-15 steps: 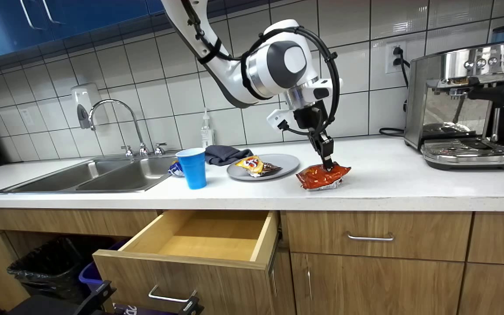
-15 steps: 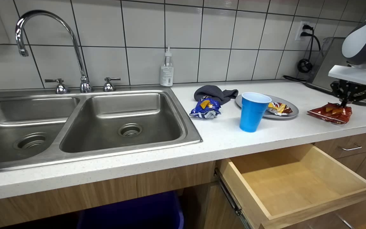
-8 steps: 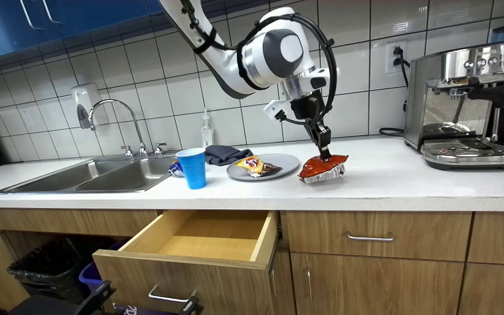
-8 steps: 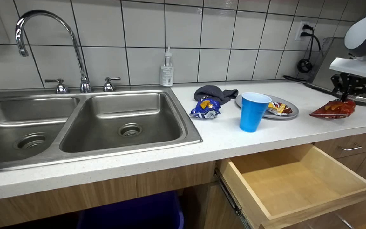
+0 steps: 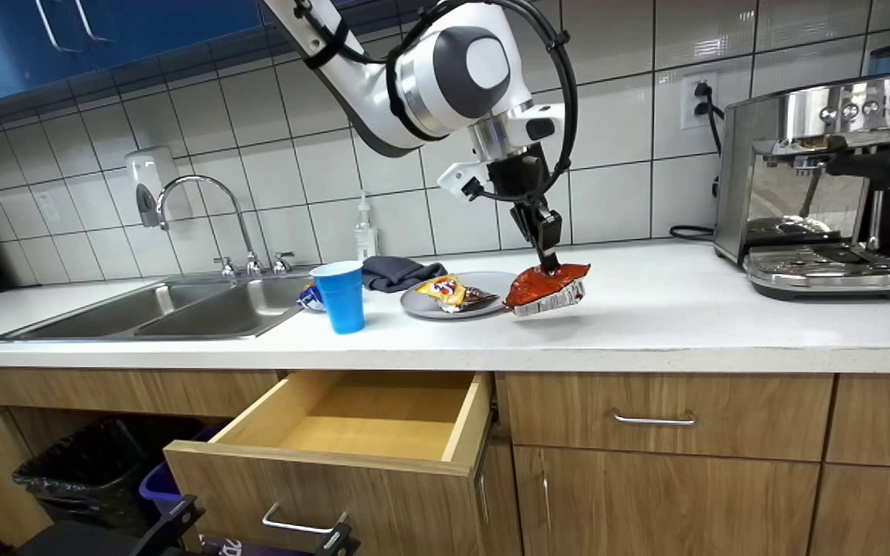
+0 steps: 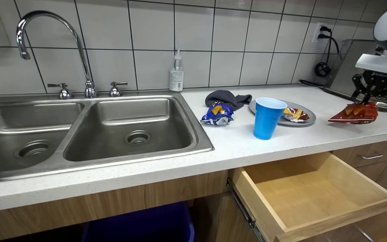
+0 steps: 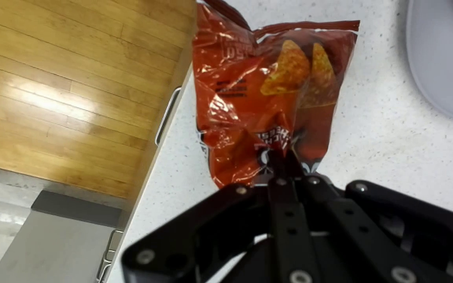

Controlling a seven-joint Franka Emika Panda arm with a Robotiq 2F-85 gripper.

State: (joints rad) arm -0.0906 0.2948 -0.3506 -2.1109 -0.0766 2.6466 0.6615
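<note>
My gripper is shut on the red chip bag, pinching its top. In both exterior views the bag hangs tilted just above the white counter; it also shows in an exterior view. In the wrist view the fingertips squeeze the folded wrapper of the bag. A grey plate lies beside the bag, and its edge also shows in the wrist view. A yellow and brown snack bag lies on the plate.
A blue cup, a dark cloth and a blue snack bag are near the sink. An open drawer juts out below the counter. A coffee machine stands on the right. A black-lined bin stands under the counter.
My gripper has lifted the red bag off the counter and moved it toward the plate. The bag now hangs tilted. Cup, plate and drawer have not moved.
</note>
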